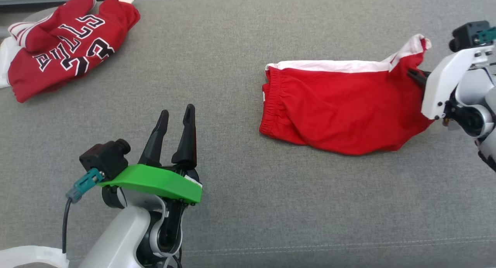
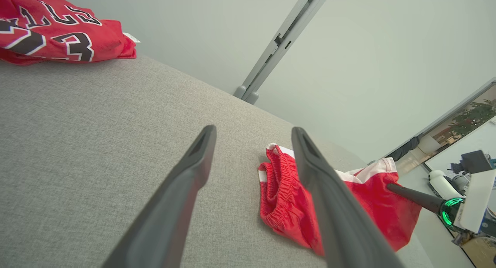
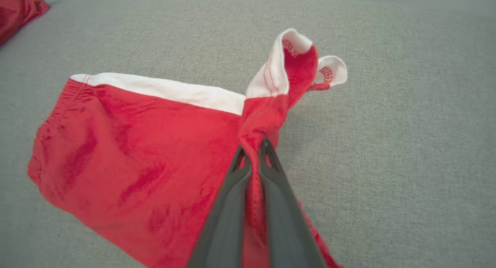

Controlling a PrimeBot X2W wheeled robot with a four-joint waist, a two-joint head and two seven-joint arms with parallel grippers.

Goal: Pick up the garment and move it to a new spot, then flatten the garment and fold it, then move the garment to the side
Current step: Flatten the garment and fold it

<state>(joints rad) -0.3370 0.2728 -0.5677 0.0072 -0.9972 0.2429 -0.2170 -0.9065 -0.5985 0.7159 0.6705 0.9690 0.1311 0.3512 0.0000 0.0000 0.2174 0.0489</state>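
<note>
Shorts (image 1: 341, 113) of soft red cloth with a white band lay crumpled on the grey woven bench (image 1: 248, 206). One bunched corner was pinched in the closed jaws of the right gripper (image 3: 254, 150). Left of the shorts, the left gripper (image 1: 176, 115) hung with jaws wide and empty. Farther left lay a rumpled red jersey (image 1: 66, 47).

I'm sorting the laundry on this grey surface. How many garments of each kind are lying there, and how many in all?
shorts: 1
jersey: 1
Total: 2
</note>
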